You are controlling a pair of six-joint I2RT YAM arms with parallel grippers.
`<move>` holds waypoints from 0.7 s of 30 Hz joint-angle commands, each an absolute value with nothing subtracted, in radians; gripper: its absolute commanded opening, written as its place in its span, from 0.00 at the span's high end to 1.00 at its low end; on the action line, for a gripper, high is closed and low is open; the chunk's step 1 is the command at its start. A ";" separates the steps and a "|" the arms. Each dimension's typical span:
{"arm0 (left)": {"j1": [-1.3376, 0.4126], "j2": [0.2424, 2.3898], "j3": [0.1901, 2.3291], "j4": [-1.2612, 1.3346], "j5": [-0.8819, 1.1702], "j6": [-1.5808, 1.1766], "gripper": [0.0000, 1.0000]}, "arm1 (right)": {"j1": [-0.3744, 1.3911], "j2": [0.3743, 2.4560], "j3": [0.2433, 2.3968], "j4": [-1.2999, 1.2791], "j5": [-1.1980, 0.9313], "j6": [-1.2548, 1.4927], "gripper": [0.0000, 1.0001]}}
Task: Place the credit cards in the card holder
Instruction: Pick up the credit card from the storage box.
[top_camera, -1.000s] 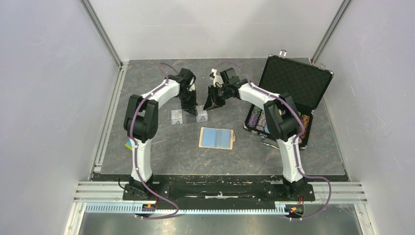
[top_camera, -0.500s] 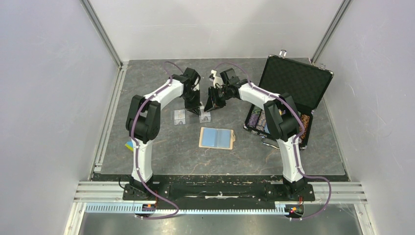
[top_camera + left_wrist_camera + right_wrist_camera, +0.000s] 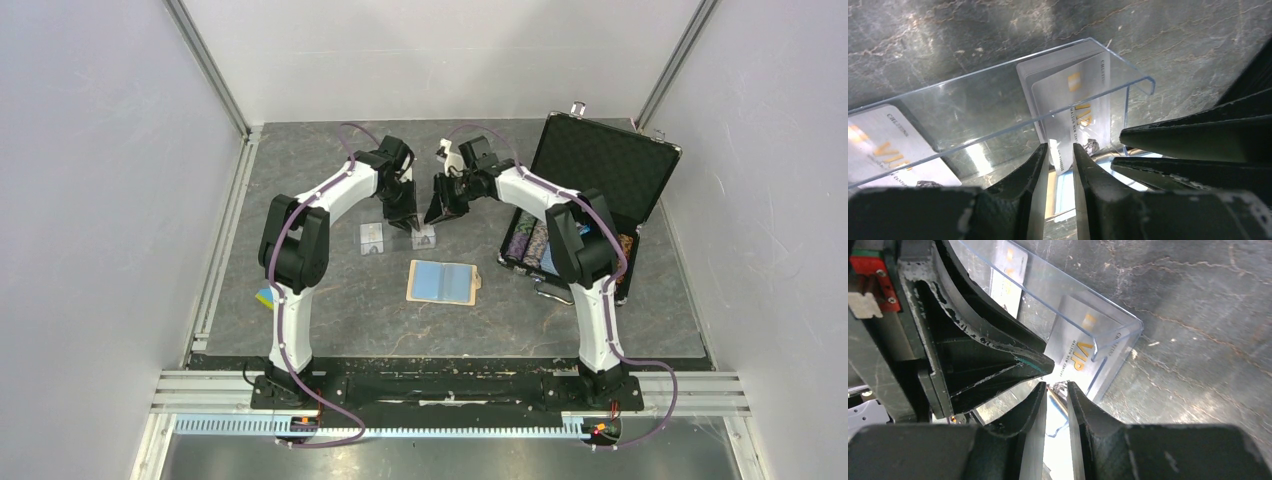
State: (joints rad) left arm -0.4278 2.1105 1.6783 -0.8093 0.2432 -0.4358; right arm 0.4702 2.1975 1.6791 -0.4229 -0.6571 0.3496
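Stone-patterned dark grey tabletop (image 3: 330, 320) is enclosed by pale walls (image 3: 100, 200). Gold "VIP" is read on two cards (image 3: 1083, 107) kept in a clear stand (image 3: 973, 100), at 12 o'clock from the open wallet (image 3: 443, 282). The left gripper (image 3: 1060, 155) is seen with jaws slightly parted at one card's edge. The right gripper (image 3: 1057, 395) shows a narrow gap, and whether anything is clamped cannot be told.

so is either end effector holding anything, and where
Cannot tell: left end effector straddles a credit card's near edge in the clear stand; right end effector sits by its corner, grip unclear.
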 commanded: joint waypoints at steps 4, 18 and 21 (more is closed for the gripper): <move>-0.433 2.031 1.691 -0.711 0.325 -0.484 0.68 | 0.436 2.083 1.650 -0.386 -0.658 0.349 0.76; -0.437 2.028 1.649 -0.640 0.375 -0.506 0.71 | 0.415 2.047 1.583 -0.372 -0.658 0.345 0.76; -0.440 2.038 1.651 -0.634 0.385 -0.505 0.71 | 0.413 2.039 1.572 -0.370 -0.657 0.343 0.75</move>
